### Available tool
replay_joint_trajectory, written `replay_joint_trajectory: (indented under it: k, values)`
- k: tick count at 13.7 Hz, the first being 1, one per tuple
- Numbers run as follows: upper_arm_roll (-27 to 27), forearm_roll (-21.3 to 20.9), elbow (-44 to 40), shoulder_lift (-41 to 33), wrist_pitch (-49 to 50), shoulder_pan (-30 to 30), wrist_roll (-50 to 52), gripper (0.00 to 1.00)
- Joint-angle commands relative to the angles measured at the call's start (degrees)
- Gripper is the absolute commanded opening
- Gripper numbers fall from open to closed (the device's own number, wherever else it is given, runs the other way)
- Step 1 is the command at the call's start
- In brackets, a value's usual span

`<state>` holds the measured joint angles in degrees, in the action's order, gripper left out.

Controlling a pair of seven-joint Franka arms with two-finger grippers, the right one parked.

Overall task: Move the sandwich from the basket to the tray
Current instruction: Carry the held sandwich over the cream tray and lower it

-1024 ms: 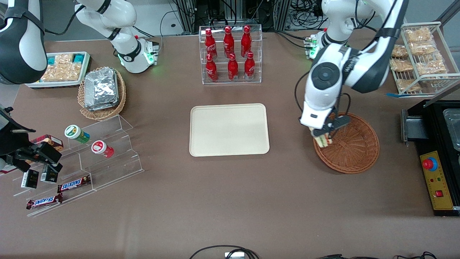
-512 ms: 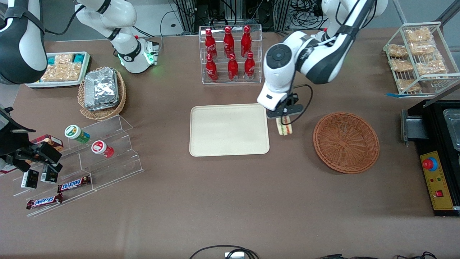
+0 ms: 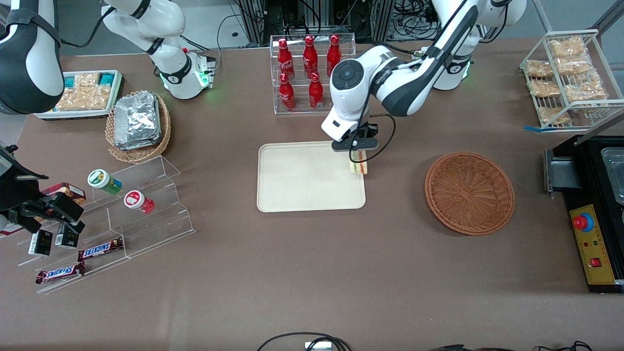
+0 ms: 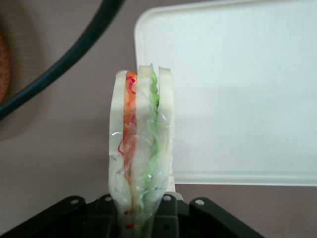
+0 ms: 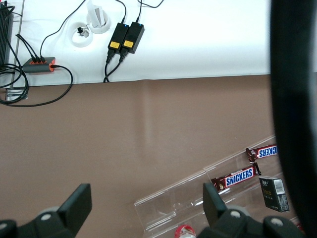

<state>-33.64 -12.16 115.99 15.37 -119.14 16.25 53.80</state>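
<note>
Since half a second ago the left arm has carried the sandwich [image 3: 360, 167] from above the bare worktop between basket and tray to the tray's [image 3: 302, 190] edge nearest the basket; the basket [image 3: 469, 193] itself lies empty, well apart toward the working arm's end.

Closed on the sandwich's upper end, the tool [image 3: 357, 155] holds the wedge upright – the wrist view shows white bread slices with an orange-red layer and a green layer under clear wrap [image 4: 141, 148], clamped in the black tool body [image 4: 143, 218]. From the front the sandwich hangs over the tray's rim near the corner closest to the bottles, partly above the cream surface and partly above the brown worktop [image 3: 312, 273].

Around it: a clear rack of red bottles [image 3: 312, 73] stands just farther from the front camera than the tray, and the arm's white wrist crosses in front of part of that rack, hiding one or two bottles. A black cable [image 4: 64, 59] loops close by the tool. Whether the wedge touches the tray cannot be told.

Most of the tray lies bare toward the parked arm's end, and the worktop nearer the camera is open.
</note>
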Motion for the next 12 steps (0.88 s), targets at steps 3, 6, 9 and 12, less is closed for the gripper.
replay_joint_trajectory:
  k: [3, 6, 9, 12]
  values:
    - [0.33, -3.65, -6.81, 9.30, 0.31, 3.52, 0.96, 0.11]
    - [0.33, -9.87, -9.20, 14.49, 0.22, 4.66, 5.95, 0.11]
    - [0.50, -11.83, -13.50, 20.38, 0.22, 5.71, 7.02, 0.11]
    - [0.68, -12.01, -14.13, 21.54, 0.22, 6.33, 7.11, 0.11]
